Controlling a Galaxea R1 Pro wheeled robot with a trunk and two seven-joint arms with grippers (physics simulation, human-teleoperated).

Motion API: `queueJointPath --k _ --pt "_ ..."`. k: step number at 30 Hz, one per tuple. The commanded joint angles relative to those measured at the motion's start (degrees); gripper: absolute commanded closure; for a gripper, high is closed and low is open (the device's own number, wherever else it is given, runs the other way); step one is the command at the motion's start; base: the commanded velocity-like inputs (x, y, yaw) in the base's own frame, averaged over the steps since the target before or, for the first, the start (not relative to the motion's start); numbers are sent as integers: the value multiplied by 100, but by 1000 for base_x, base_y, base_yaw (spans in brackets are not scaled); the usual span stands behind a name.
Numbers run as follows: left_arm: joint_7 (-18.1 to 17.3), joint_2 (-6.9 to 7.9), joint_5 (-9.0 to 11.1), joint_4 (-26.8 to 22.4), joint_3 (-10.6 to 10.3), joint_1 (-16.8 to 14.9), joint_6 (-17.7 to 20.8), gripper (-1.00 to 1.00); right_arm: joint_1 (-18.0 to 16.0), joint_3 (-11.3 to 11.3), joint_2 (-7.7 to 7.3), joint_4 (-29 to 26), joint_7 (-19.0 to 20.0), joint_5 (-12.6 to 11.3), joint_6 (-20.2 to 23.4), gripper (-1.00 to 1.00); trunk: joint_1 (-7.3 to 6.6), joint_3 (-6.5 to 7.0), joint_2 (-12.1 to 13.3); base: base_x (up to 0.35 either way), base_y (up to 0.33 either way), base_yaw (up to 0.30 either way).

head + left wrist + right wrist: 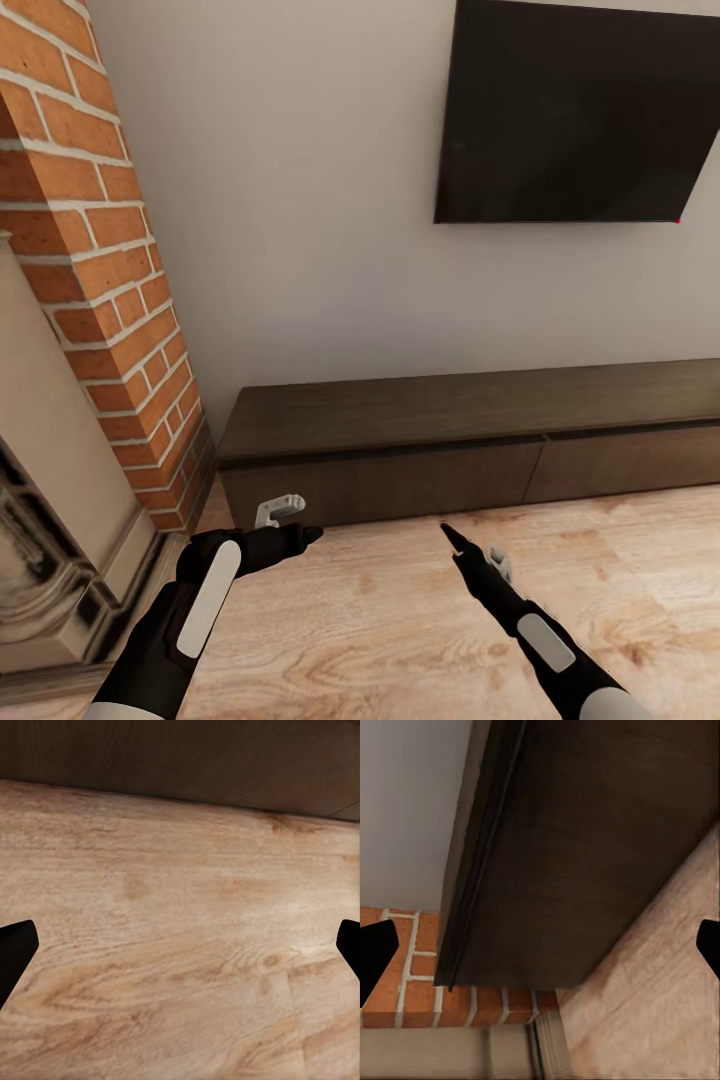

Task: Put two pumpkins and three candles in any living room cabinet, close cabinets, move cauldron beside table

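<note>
The long, low, dark brown cabinet (420, 478) stands against the wall, and all the drawer fronts I can see are flush and shut. My left gripper (312, 535) hovers low over the wood floor just in front of the cabinet's left end, open and empty. My right gripper (448, 533) points at the cabinet's left end, also open with nothing in it. The left wrist view shows the cabinet's base (187, 757) beyond bare floor. In the right wrist view the cabinet front (585, 870) is close. The pumpkins, candles, cauldron and table are out of view.
A red brick fireplace column (100, 300) with a pale stone surround (50, 500) rises at the left, beside the cabinet's end. A black TV (580, 110) hangs on the grey wall above the cabinet. Light wood floor (400, 640) spreads in front.
</note>
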Motion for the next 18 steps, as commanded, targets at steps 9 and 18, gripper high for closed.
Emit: queueJointPath --k 9,18 --pt "53 3 52 -5 -10 -3 20 -100 40 -549 7 364 72 -49 -24 -100 -1 -5 -2 151 0 0" --pt "53 7 52 -34 -55 -3 71 -100 40 -990 -6 741 33 -49 -33 -100 -1 -5 -2 320 0 0"
